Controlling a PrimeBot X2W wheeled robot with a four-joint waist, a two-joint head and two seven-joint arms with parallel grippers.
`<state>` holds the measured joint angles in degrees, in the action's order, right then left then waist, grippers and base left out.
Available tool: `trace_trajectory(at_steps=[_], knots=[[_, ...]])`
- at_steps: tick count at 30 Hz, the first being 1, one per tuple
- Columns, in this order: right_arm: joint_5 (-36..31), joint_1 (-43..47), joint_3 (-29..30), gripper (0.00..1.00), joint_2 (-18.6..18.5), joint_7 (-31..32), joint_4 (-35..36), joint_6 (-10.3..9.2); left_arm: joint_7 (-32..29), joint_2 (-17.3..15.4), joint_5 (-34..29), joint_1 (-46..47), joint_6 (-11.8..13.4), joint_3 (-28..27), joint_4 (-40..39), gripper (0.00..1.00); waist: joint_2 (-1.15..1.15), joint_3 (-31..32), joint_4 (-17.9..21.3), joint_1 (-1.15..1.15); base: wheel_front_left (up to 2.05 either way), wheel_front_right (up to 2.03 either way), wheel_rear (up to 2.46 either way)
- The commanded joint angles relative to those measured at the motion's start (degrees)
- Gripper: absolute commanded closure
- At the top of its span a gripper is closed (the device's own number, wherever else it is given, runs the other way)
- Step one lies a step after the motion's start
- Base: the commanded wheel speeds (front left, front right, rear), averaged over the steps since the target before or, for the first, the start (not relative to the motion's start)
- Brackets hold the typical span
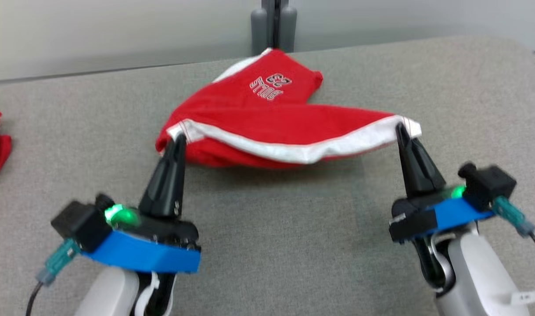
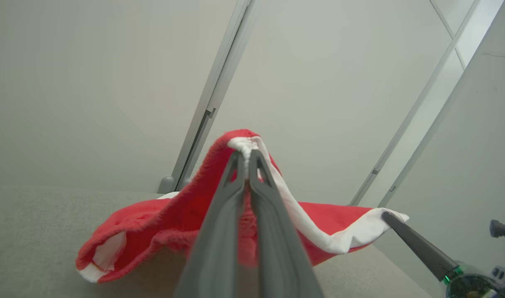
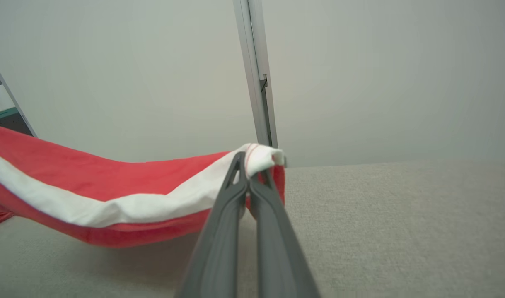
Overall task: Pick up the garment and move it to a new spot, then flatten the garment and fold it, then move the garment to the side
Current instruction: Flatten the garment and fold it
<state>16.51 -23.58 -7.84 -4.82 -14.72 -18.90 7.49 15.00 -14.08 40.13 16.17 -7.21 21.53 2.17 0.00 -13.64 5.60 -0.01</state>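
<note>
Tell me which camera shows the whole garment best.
Head view: the garment shows whole, held between the left gripper and right gripper. The left wrist view gives both pinched corners and the band between them; the right wrist view gives one pinched corner and part of the white band.

The garment (image 1: 258,118) is red and soft, with a broad white band along one edge. White outlined lettering and a number sit on its far panel, upside down in the head view. It is crumpled, not flat. The banded edge is raised off the grey desk (image 1: 293,245), pinched at one end in the left tool (image 1: 178,139) and at the other in the right tool (image 1: 400,129), sagging between them. Its far part lies bunched on the desk near the far edge.
</note>
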Motion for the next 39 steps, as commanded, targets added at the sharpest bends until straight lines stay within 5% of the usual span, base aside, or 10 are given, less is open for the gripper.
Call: trace_trajectory(at_steps=[1,8,16,27,39], knots=[[-0.19,4.84,0.81,1.00,-0.02,0.75,3.87,0.01,0.23,0.15,-0.68,-4.20,-0.45,0.13,-2.42,1.00,0.00,2.80,1.07,0.01,0.00,0.00,0.00],[-1.05,19.53,4.97,1.00,0.92,6.70,21.64,0.01,0.21,-0.57,-1.50,-16.82,0.33,0.55,-11.57,1.00,0.00,6.16,1.30,0.01,0.00,0.00,0.00],[-3.48,26.55,8.93,1.00,1.49,14.37,32.76,0.01,-1.47,-0.41,-0.82,-23.55,1.57,3.20,-15.21,1.00,0.00,5.01,-1.87,0.01,0.00,0.00,0.00],[-4.44,11.85,10.61,1.00,-5.65,22.28,20.28,0.01,-3.60,6.53,5.01,-18.78,1.50,5.89,-6.02,1.00,0.00,-0.66,-9.87,0.01,0.00,0.00,0.00],[-2.69,-13.84,0.40,1.00,-11.17,30.20,-3.96,0.01,-3.23,11.02,15.07,-7.97,4.16,5.07,7.15,1.00,0.00,-5.89,-15.12,0.01,0.00,0.00,0.00]])
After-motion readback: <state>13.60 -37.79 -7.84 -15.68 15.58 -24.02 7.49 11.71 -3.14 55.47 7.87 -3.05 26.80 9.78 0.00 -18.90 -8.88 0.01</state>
